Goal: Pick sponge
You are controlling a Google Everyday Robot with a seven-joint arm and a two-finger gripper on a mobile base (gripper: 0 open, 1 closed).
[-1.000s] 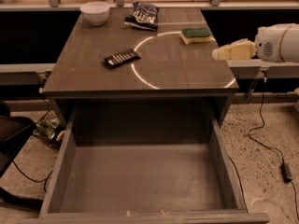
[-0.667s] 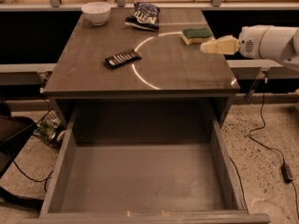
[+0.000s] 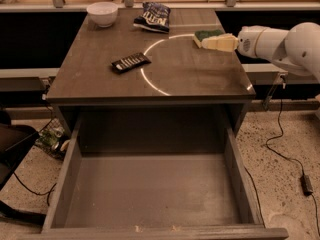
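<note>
**Q:** What is laid out on the bench [image 3: 200,79]?

**A:** A dark wooden top is seen from the near side, marked with a thin white arc [image 3: 146,76]. A white bowl [image 3: 102,13] is placed at the far left corner. A crumpled dark snack bag [image 3: 153,17] is set to the right of it, along the far edge. A flat black snack bar is laid at a slant nearer the middle, left of the arc.

**Q:** Where is the sponge [image 3: 209,34] found?

**A:** It is found at the far right of the bench, close to the right edge, with its green side turned up and a pale yellow body beneath.

**Q:** And the pincer [image 3: 210,43]?

**A:** The cream-coloured pincer is reached in from the right on a white arm [image 3: 280,43], held low and level. It is held just above the near right side of the sponge. How far it is opened cannot be told, nor whether the sponge is gripped.

**Q:** What is seen below?

**A:** A deep grey drawer [image 3: 150,194] is pulled fully out towards the near side. A black cable [image 3: 280,134] is trailed across the speckled floor on the right.
</note>
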